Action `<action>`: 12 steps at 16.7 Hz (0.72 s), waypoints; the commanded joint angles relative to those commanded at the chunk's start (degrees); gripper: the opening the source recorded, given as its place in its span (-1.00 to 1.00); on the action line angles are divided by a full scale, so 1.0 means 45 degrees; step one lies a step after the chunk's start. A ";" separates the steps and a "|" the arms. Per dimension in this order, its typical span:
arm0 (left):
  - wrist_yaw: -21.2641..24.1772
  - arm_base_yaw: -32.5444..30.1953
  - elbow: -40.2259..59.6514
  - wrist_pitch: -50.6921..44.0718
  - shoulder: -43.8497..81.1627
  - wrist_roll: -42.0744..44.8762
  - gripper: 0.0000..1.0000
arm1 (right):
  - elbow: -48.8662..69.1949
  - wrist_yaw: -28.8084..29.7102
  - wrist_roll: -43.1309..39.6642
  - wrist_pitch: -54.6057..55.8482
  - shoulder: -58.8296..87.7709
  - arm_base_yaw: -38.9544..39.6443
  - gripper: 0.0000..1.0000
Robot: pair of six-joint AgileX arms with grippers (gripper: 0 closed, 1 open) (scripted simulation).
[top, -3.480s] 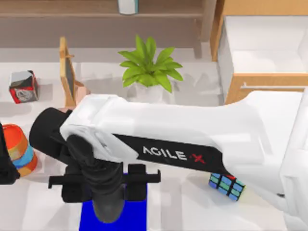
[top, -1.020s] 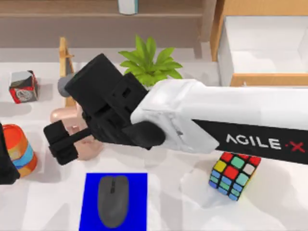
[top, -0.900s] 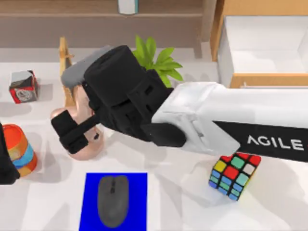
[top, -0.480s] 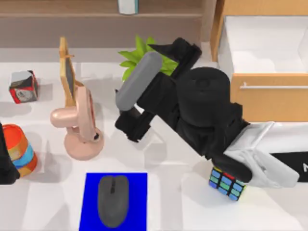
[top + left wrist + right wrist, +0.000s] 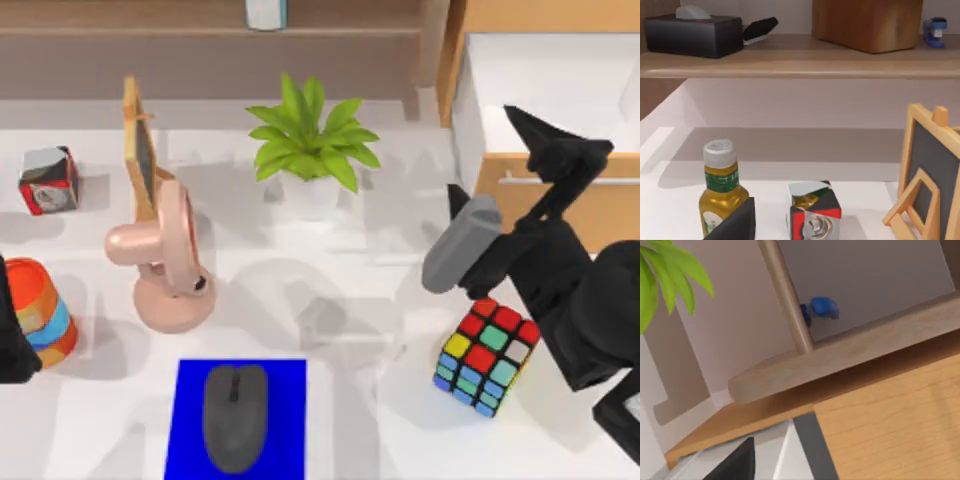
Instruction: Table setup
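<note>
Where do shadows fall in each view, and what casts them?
Top view: soft grey shadows spread on the table beside the fan and cube. Left wrist view: the shelf darkens the wall below. Right wrist view: shade lies under the wooden ledge.

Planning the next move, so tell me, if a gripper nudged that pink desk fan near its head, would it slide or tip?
The pink fan probably tips before sliding: its big round head sits high above a smallish round base. It likely feels light, and would fall toward the small chalkboard easel right beside it.
</note>
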 joint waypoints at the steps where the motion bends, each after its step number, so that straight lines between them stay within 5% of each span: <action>1: 0.0000 0.0000 0.0000 0.0000 0.0000 0.0000 1.00 | -0.0499 0.0085 -0.0764 0.0843 0.0179 -0.0470 1.00; 6: 0.0000 0.0000 0.0000 0.0000 0.0000 0.0000 1.00 | -0.2106 0.0450 -0.3485 0.3531 0.1695 -0.2612 1.00; 12: 0.0000 0.0000 0.0000 0.0000 0.0000 0.0000 1.00 | -0.2385 0.0585 -0.4179 0.4066 0.2496 -0.3378 1.00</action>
